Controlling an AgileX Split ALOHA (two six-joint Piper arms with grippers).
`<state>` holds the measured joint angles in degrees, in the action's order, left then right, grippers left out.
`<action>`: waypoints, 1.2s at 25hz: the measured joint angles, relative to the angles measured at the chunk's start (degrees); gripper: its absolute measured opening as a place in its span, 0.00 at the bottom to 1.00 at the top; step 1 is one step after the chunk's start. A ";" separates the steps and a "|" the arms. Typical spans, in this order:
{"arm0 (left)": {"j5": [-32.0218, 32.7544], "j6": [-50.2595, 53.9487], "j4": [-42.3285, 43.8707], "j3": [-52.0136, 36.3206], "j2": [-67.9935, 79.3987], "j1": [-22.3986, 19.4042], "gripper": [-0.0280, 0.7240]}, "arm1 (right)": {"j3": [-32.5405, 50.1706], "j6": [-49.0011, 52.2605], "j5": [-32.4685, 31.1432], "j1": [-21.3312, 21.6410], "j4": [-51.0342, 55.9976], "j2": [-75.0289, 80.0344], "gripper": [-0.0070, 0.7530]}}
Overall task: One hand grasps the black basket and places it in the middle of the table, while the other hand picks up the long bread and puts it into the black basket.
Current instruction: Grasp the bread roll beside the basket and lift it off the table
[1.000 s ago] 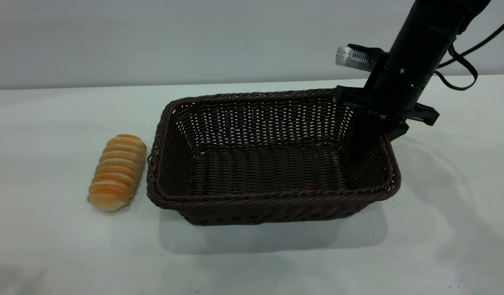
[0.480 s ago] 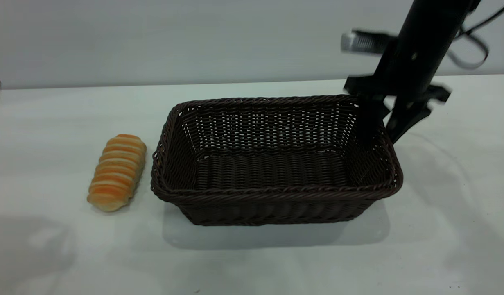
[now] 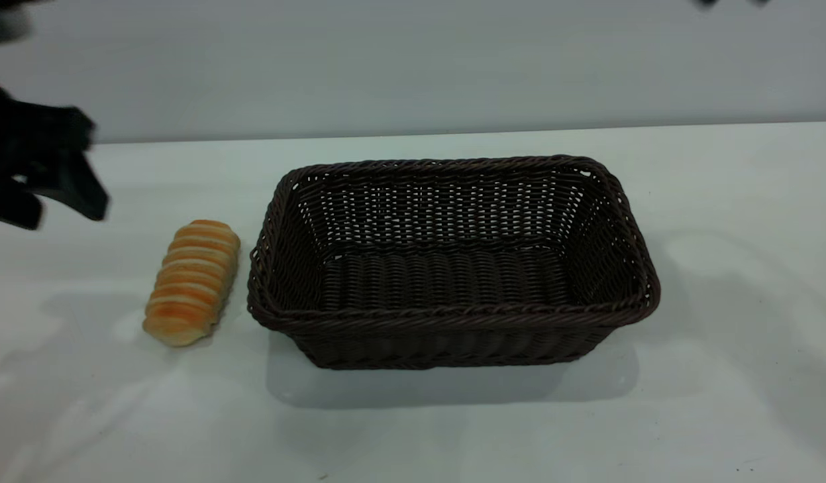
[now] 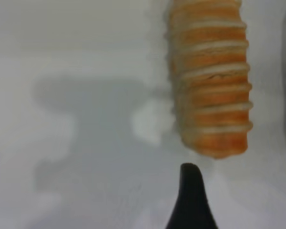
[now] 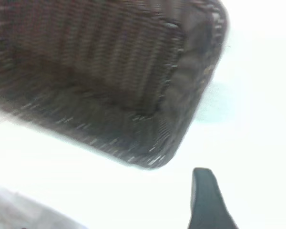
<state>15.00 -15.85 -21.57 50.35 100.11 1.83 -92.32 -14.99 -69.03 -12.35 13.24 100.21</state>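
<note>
A plain grey wall backs the pale table (image 3: 721, 402), and on it the basket (image 3: 453, 315) stands flat near the middle, empty, with nothing touching it. I judge the first half of the job done: the basket sits where it should, its open mouth facing up so something can be dropped in from above.

The bread (image 3: 192, 282) lies on the table just beside the basket's left end, apart from it, its long axis running roughly front to back. It is untouched.

My left gripper (image 3: 47, 194) hangs above the table at the far left edge of the exterior view, to the left of the bread, near its front end, not touching it. It looks to have two dark fingers apart, but they are smeared there, and my left wrist view shows only one fingertip (image 4: 193, 191) just short of the bread's near end; the jaws stand open, but I cannot tell just how wide. I hold nothing in it.

My right gripper is out of the exterior view; its wrist view shows one fingertip (image 5: 205, 195) high over the table beside a basket corner, empty.

Next, I judge, the left must come over the bread and close across its narrow width.
</note>
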 joint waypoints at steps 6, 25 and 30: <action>-0.92 -1.12 0.00 5.90 10.57 2.38 0.81 | 11.30 -3.63 -1.30 -0.28 6.94 -17.61 0.57; -2.69 -1.16 0.09 16.40 27.83 4.17 0.29 | 49.29 -1.57 -1.49 -0.28 0.24 -63.46 0.57; 1.53 -0.92 5.45 16.22 23.82 4.17 0.16 | 57.93 0.08 -1.30 -0.28 -4.79 -75.25 0.57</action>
<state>16.54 -16.77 -16.12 66.57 123.93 6.00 -34.38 -14.92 -70.33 -12.63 8.46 24.96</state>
